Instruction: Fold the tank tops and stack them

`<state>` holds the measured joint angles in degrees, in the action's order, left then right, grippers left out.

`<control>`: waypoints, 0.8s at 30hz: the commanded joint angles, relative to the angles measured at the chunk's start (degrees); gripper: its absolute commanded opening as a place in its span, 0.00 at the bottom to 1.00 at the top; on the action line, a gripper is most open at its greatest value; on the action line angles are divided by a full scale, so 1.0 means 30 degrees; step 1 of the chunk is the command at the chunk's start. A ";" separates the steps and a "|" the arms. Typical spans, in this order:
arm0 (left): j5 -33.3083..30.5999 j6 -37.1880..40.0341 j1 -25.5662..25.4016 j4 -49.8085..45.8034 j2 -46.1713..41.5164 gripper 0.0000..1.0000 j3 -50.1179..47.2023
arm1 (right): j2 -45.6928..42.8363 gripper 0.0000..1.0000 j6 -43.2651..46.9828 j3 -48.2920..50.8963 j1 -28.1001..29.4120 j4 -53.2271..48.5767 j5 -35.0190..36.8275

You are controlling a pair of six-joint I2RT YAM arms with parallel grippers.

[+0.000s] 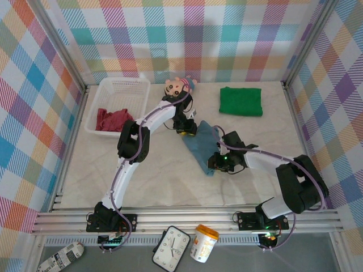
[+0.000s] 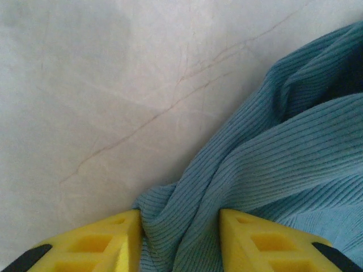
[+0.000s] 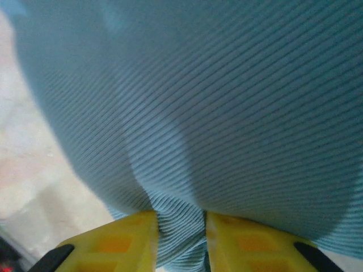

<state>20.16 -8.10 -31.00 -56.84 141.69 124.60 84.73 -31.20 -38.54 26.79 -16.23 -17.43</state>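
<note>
Left fingers [image 2: 122,241] are clenched on a bunched corner of the blue-grey tank top [image 1: 201,144], ribbed cloth filling the gap between them. Right fingers [image 3: 133,241] pinch a narrower fold of the same top at its opposite, nearer end. The top lies crumpled on a diagonal just right of the middle of the table [image 1: 142,175], stretched between the two grips.

A bright green tank top [image 1: 241,101] sits folded near the far edge, toward the far right corner. A dark red tank top [image 1: 112,119] lies in the white basket [image 1: 122,84] by the far left corner.

Folding of the second top looks to be just starting. The next move probably calls for both arms to lift together and pull apart evenly, spreading the cloth flat before one end is carried over the other.
</note>
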 commanded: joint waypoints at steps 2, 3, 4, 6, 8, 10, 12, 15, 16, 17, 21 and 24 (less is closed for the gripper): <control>0.0062 -0.0642 -0.0146 -0.1916 -0.1640 0.39 -0.2083 | 0.0407 0.28 0.2013 -0.0722 -0.0435 -0.3257 0.2887; 0.0273 -0.0967 -0.0205 -0.1694 -0.2229 0.39 -0.2893 | 0.0226 0.28 0.2303 -0.0844 -0.0585 -0.3632 0.3376; 0.0445 -0.1280 -0.0266 -0.1627 -0.2670 0.40 -0.3533 | 0.0069 0.28 0.2574 -0.1072 -0.0822 -0.4041 0.3823; 0.0572 -0.1746 -0.0502 -0.1296 -0.3553 0.40 -0.4827 | -0.0131 0.28 0.2727 -0.1326 -0.1642 -0.4525 0.4016; 0.0407 -0.2461 -0.0779 -0.0387 -0.4670 0.40 -0.6439 | -0.0122 0.30 0.2659 -0.1534 -0.2179 -0.4708 0.3956; -0.0381 -0.3440 -0.1029 0.0879 -0.6039 0.42 -0.8436 | -0.0123 0.33 0.2742 -0.2172 -0.2377 -0.5436 0.4015; -0.1048 -0.4483 -0.1060 0.1785 -0.7293 0.42 -0.9982 | -0.0560 0.37 0.2934 -0.2509 -0.2658 -0.6003 0.4757; -0.2003 -0.5667 -0.1173 0.3020 -0.8974 0.46 -1.1817 | -0.2037 0.43 0.3302 -0.2480 -0.3314 -0.5978 0.4728; -0.2303 -0.5935 -0.1204 0.3361 -0.9547 0.48 -1.2264 | -0.2589 0.46 0.3282 -0.2376 -0.3469 -0.5842 0.4608; -0.2593 -0.6119 -0.1208 0.3694 -0.9966 0.49 -1.2671 | -0.3055 0.48 0.3261 -0.2200 -0.3519 -0.5533 0.4387; -0.1958 -0.6593 -0.1288 0.5914 -1.0577 0.51 -1.3632 | -0.3139 0.63 0.2758 -0.1237 -0.3723 -0.3466 0.3718; -0.1518 -0.6560 -0.1463 0.6203 -0.9611 0.52 -1.3471 | -0.1719 0.64 0.3158 -0.1540 -0.3772 -0.2110 0.3381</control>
<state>14.94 -26.17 -34.79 -41.82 111.24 84.93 76.25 -22.98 -43.81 15.70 -26.72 -5.63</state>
